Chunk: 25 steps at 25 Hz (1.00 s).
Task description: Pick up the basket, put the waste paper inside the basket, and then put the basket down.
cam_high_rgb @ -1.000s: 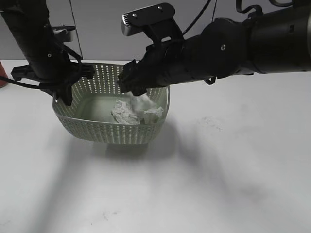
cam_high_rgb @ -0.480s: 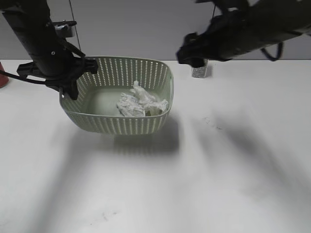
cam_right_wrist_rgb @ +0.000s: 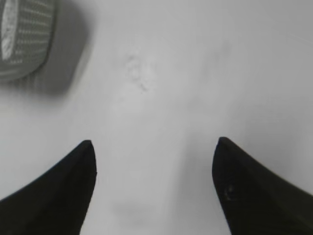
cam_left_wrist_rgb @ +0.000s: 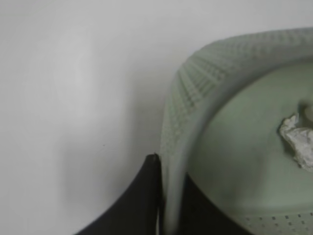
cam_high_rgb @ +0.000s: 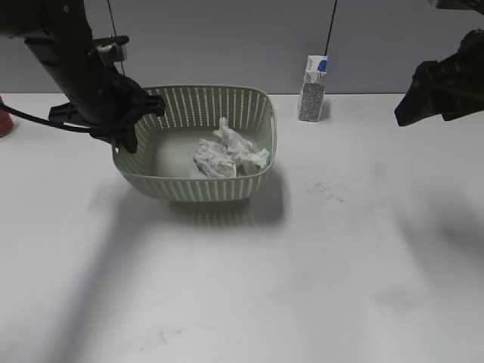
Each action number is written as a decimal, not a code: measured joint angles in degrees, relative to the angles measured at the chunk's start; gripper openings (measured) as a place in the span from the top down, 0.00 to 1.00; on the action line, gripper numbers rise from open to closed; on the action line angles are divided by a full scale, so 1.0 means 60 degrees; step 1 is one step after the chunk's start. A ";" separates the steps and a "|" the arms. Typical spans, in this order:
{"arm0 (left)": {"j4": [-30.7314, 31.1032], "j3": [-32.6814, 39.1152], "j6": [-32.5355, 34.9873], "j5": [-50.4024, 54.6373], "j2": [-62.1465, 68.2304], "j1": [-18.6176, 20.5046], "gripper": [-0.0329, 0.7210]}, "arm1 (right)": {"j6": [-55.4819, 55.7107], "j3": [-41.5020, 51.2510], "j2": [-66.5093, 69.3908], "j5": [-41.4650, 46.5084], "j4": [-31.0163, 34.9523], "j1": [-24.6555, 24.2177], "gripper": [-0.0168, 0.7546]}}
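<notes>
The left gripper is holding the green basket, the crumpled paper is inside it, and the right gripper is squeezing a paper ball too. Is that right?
Not quite. The right gripper is open and empty, hanging over bare table, as the right wrist view shows. The rest is right: the left gripper is clamped on the wall of the green basket, and the crumpled paper lies inside it.

One basket (cam_high_rgb: 198, 181) — holding a heap of paper wads (cam_high_rgb: 228, 155), approx. three, though they can't be told apart. One carton (cam_high_rgb: 313, 88), two grippers — left (cam_high_rgb: 125, 130) and right (cam_right_wrist_rgb: 155, 188).
</notes>
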 joint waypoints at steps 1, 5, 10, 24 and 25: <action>0.0000 0.0009 0.0000 0.0024 0.0129 0.0000 0.95 | 0.0000 0.0000 -0.0102 0.0351 -0.0083 0.0000 0.22; -0.0023 0.0019 0.0000 0.0027 0.0364 0.0000 0.77 | 0.0016 0.0000 -0.0424 0.1356 -0.0374 0.0000 0.22; -0.0059 0.0019 0.0177 0.0309 0.0364 0.0019 0.20 | 0.0016 -0.0009 -0.0784 0.2131 -0.0465 0.0000 0.22; -0.0174 0.0009 0.2761 0.2739 -0.2587 0.2235 0.09 | 0.0650 0.3701 -0.4574 0.1628 -0.0675 0.0000 0.22; -0.0177 0.0009 0.2905 0.2963 -0.2804 0.2513 0.10 | 0.0757 0.4103 -0.5045 0.1364 -0.0682 0.0000 0.22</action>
